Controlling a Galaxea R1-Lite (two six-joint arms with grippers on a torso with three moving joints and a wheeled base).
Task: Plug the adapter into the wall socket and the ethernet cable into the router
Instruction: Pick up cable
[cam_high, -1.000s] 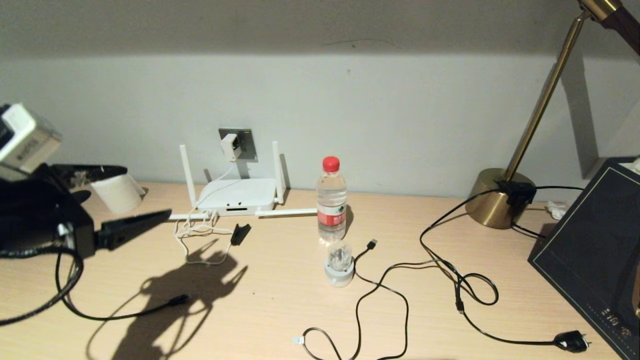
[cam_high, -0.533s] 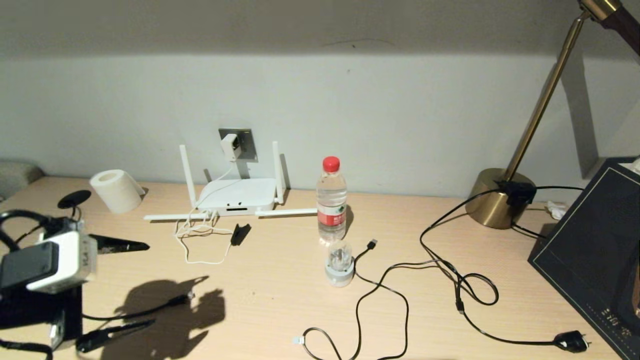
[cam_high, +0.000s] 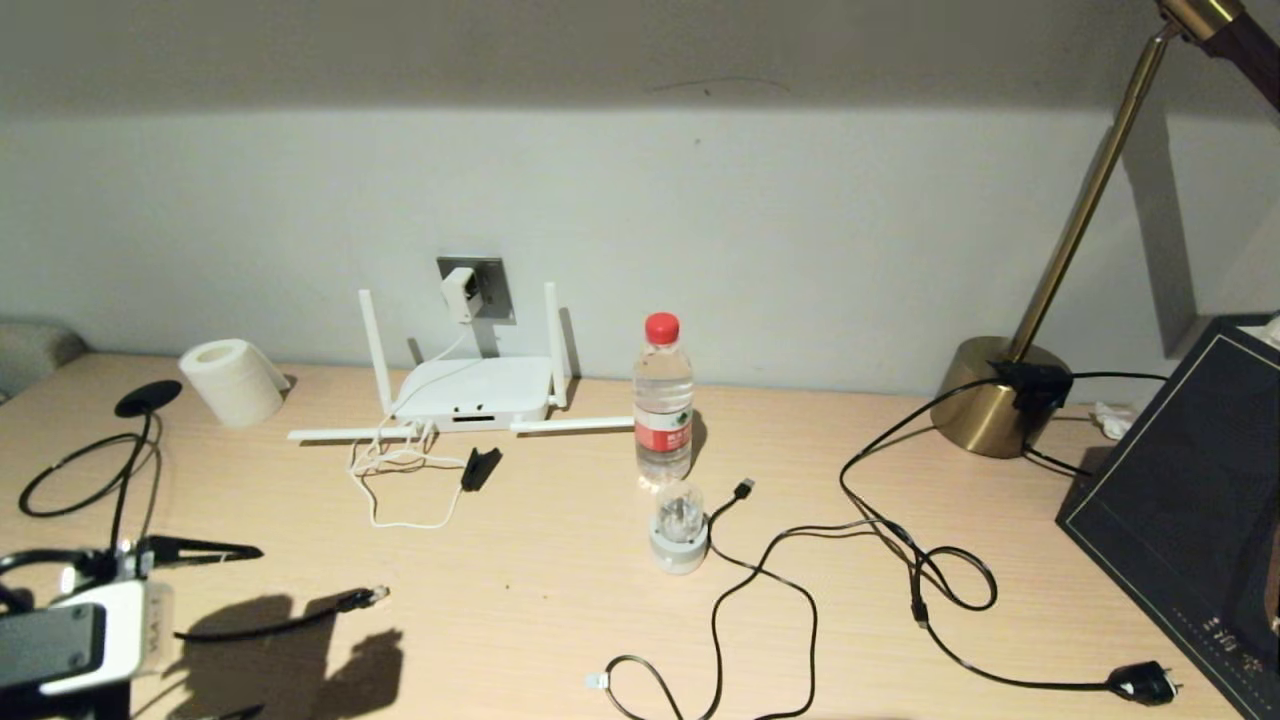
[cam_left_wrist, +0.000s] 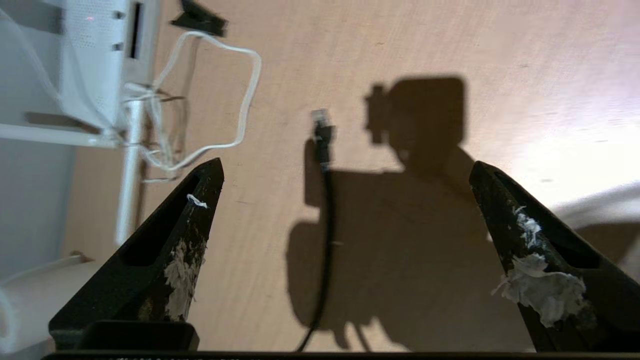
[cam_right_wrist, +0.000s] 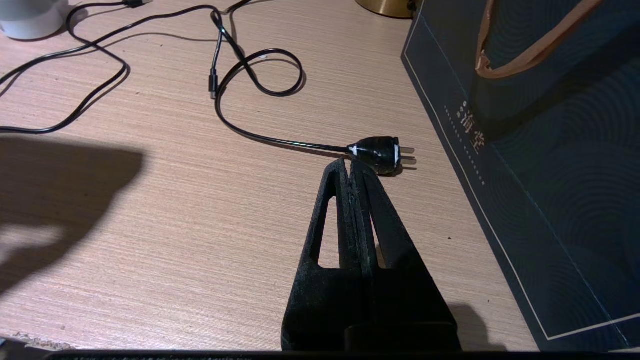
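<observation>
Adapter sits in wall socket; left gripper, wide open and empty, must close on ethernet cable at its 12 o'clock.

The left gripper sits at the 8 o'clock corner of the head view, and only one finger shows well; the other is mostly cut off by the bottom edge. The ethernet cable runs from its clear tip toward 9 o'clock and goes behind the arm. The adapter covers part of the wall socket, so its plug holes cannot be seen. The router ports are too small to tell apart. The lamp top is cut off at 1 o'clock. The dark box runs off at 4 o'clock.
</observation>
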